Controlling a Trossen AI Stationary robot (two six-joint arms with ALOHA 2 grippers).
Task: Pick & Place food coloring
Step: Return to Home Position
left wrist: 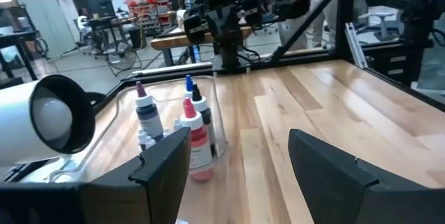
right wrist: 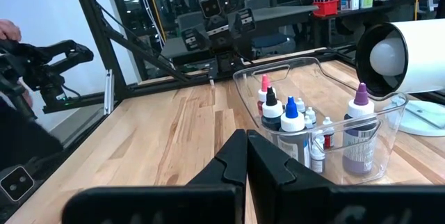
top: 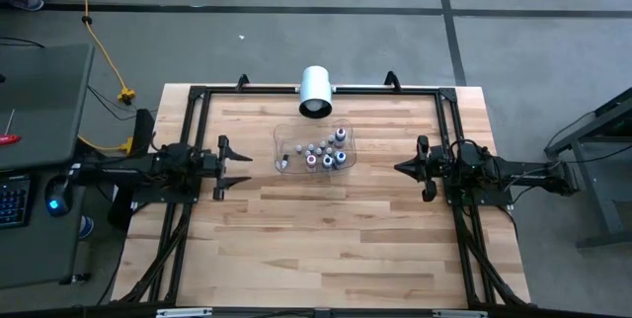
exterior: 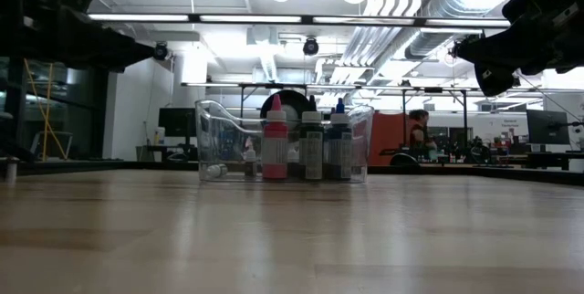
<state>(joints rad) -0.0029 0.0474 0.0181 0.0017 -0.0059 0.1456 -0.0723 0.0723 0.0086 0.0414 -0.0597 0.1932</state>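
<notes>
On the table (top: 346, 244), tall food coloring bottles (exterior: 313, 148) stand upright, nozzles up.

Left arm (top: 138, 167), right arm (top: 513, 172): black, blocky (matte); end effector fingers (left wrist: 167, 158) angular.

Clear plastic bin (exterior: 217, 139), smooth wooden table (exterior: 292, 239)

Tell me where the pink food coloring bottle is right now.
The pink bottle stands upright inside the clear bin at the centre of the table, near the white cylinder; in the low view it is leftmost of the tall bottles.
</notes>
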